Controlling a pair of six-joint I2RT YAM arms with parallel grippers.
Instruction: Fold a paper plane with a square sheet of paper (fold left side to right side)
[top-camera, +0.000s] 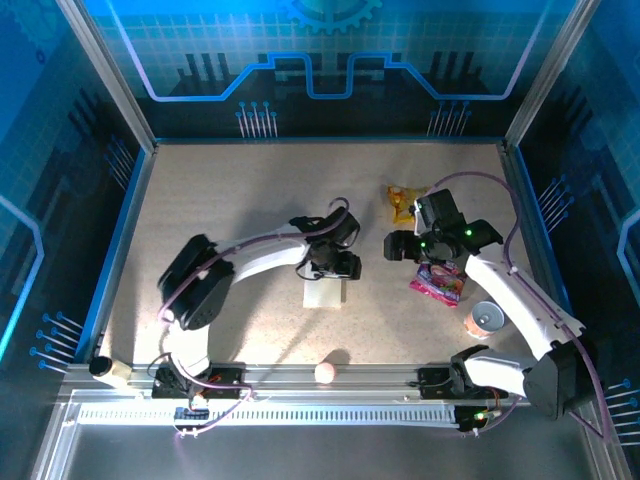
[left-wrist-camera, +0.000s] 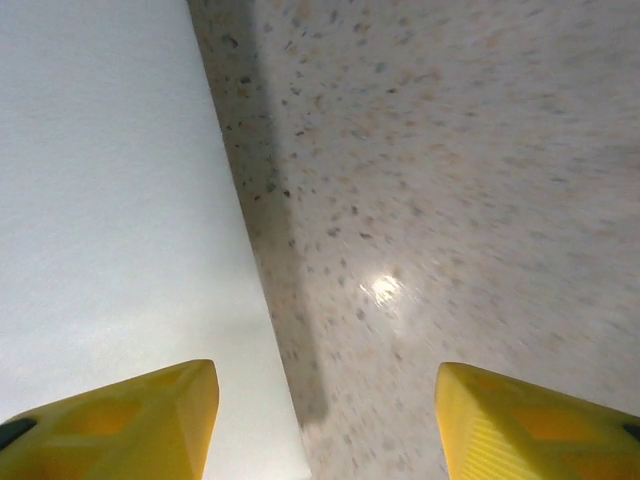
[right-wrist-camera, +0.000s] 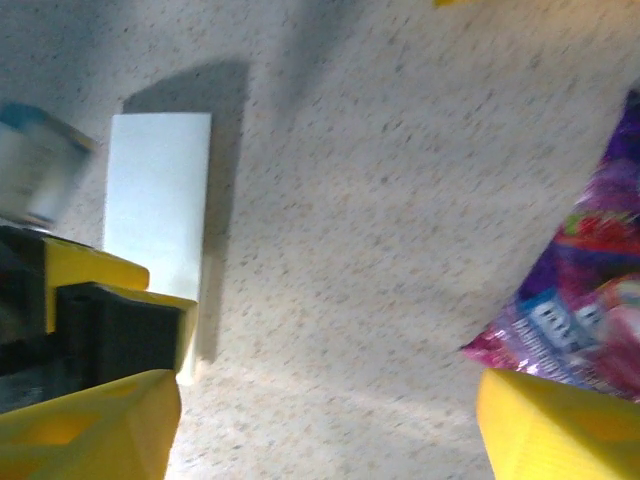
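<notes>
Centre of the overhead frame: the square sheet of paper (top-camera: 323, 295) lies flat on the speckled table (top-camera: 230, 190) as a narrow white folded shape, its upper end beneath the left gripper (top-camera: 333, 266).
Left jaws: in the left wrist view the two yellow fingers (left-wrist-camera: 150, 420) stand well apart, with nothing gripped between them.
Paper in the left wrist view: it covers the left part of the frame, and its straight edge runs from the top down between the fingers. The finger at lower left is over the paper and the one at lower right is over bare table.
Right of centre, overhead: the right gripper (top-camera: 400, 246) points left toward the paper and is apart from it.
Right jaws: wide apart, holding nothing, with bare table between them.
Paper in the right wrist view: a tall white rectangle at upper left. The left gripper's yellow and black tip sits at its lower end; whether it touches the sheet cannot be told.
Below the right gripper: the pink wrapper (top-camera: 437, 283), right of the paper.
Above the right gripper: the yellow snack packet (top-camera: 402, 203).
Lower right: a can (top-camera: 483, 319) beside the right arm.
Bottom centre: a pink ball (top-camera: 326, 373) below the paper.
</notes>
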